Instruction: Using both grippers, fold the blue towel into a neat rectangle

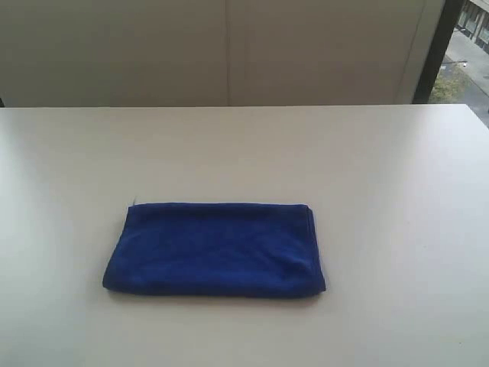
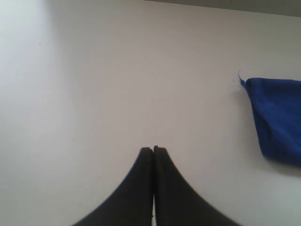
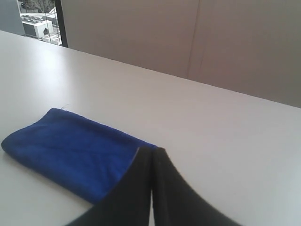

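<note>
Towel [image 1: 215, 248] lies folded flat on white table [image 1: 382, 168].

- The blue towel [image 1: 216, 248] is plain deep royal blue, with a loose thread at its far left corner.
- The worktop [image 1: 382, 168] is plain off-white.
- My left end effector [image 2: 153, 149] and right end effector [image 3: 152, 149] are black.

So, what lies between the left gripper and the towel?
Nothing but bare table. The left wrist view shows the shut left gripper apart from the towel, with only that white surface between them.
</note>
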